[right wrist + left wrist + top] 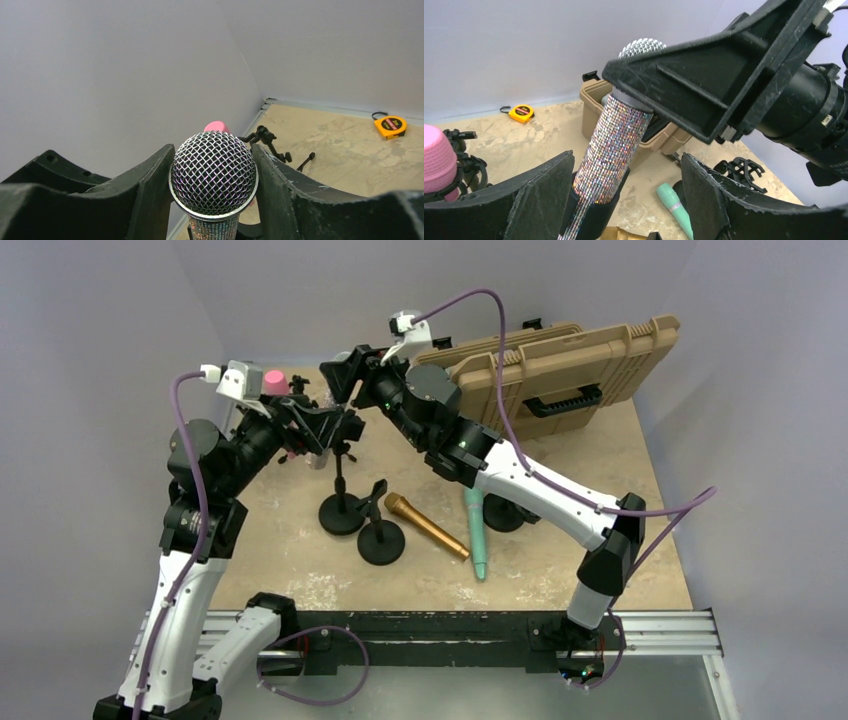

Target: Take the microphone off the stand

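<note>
Glittered microphone (pixel 616 145) sits tilted in the clip of its stand (pixel 340 502), toward the back left of the tabletop (pixel 610 470). Right pincer (pixel 213 172) pinches it just under the mesh head. Left pincer (pixel 626 172) is spread, one finger on each side of the clip and lower handle, touching neither as far as the views show. Risks, as judged: with the stand unheld, a pull from the right arm could lift or topple the whole stand instead of freeing the microphone. The grip is high on a beaded, probably slippery body and could slide. The two pincers are crowded and could knock each other. A falling stand would land among the second stand (pixel 381 541), gold microphone (pixel 428 526) and teal microphone (pixel 477 537) nearby. Surface is mottled beige, stone-look, with pale patches near the front edge. Plain grey-lilac walls (pixel 90 330) close in on three sides; a tan case (pixel 565 365) stands at the back right.
</note>
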`<state>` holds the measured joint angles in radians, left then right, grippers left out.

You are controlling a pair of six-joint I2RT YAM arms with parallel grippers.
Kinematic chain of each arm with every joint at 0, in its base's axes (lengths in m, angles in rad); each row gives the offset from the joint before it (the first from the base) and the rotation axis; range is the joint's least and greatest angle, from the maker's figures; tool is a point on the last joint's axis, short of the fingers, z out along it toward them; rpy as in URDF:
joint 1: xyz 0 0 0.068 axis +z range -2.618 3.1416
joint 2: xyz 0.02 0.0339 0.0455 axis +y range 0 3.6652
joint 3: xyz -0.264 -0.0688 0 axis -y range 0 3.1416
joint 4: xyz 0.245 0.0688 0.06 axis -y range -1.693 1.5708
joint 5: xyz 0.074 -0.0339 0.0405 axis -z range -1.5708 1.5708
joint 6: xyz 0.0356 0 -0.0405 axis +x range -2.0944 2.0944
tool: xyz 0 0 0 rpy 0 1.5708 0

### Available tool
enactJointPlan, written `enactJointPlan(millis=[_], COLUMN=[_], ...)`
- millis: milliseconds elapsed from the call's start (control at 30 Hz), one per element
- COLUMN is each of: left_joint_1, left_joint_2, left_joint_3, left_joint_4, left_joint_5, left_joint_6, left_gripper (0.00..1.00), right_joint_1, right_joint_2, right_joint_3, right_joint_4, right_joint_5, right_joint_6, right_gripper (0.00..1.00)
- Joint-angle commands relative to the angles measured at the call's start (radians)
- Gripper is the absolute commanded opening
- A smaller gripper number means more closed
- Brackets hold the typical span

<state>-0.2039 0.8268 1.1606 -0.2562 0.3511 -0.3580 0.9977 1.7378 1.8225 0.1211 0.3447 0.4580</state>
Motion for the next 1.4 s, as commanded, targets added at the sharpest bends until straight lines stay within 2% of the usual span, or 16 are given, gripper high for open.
enactJointPlan(millis=[0, 133, 233, 400, 567, 633, 733, 867, 967, 1067, 1200, 1233, 1367], left_joint_1=[-0.012, -0.015, -0.015, -0.016, -0.035, -0.081, -0.207, -0.262, -0.309, -0.359, -0.388, -0.388, -0.385], left_joint_2=[-0.057, -0.119, -0.146, -0.145, -0.079, -0.050, 0.000, 0.102, 0.142, 0.175, 0.211, 0.211, 0.169], left_joint_3=[-0.022, -0.043, -0.043, 0.004, 0.105, 0.142, 0.194, 0.265, 0.273, 0.266, 0.266, 0.264, 0.225], left_joint_4=[0.050, 0.003, -0.063, -0.171, -0.323, -0.358, -0.412, -0.497, -0.490, -0.447, -0.392, -0.379, -0.316], left_joint_5=[-0.089, -0.176, -0.204, -0.199, -0.218, -0.287, -0.543, -0.737, -0.848, -0.977, -0.974, -0.934, -0.730], left_joint_6=[0.016, -0.030, -0.050, -0.048, -0.021, 0.017, 0.079, 0.069, 0.075, 0.127, 0.188, 0.198, 0.276], left_gripper=[0.78, 0.79, 0.80, 0.86, 0.93, 0.93, 0.92, 0.85, 0.78, 0.76, 0.74, 0.70, 0.34], right_joint_1=[0.012, 0.012, 0.013, 0.012, 0.012, 0.012, 0.012, 0.012, 0.012, 0.012, 0.012, 0.012, 0.012], right_joint_2=[-0.076, -0.119, -0.147, -0.211, -0.337, -0.391, -0.463, -0.529, -0.565, -0.591, -0.609, -0.608, -0.593], right_joint_3=[-0.013, -0.048, -0.073, -0.117, -0.258, -0.324, -0.435, -0.537, -0.612, -0.666, -0.732, -0.749, -0.822], right_joint_4=[0.147, 0.182, 0.209, 0.237, 0.309, 0.338, 0.389, 0.404, 0.417, 0.436, 0.485, 0.500, 0.560], right_joint_5=[-0.057, -0.102, -0.130, -0.141, -0.120, -0.112, -0.137, -0.123, -0.115, -0.106, -0.128, -0.145, -0.254], right_joint_6=[0.003, -0.025, -0.049, -0.102, -0.176, -0.201, -0.217, -0.219, -0.220, -0.218, -0.229, -0.241, -0.332], right_gripper=[0.58, 0.78, 0.86, 0.91, 0.92, 0.93, 0.95, 0.95, 0.95, 0.95, 0.96, 0.96, 0.98])
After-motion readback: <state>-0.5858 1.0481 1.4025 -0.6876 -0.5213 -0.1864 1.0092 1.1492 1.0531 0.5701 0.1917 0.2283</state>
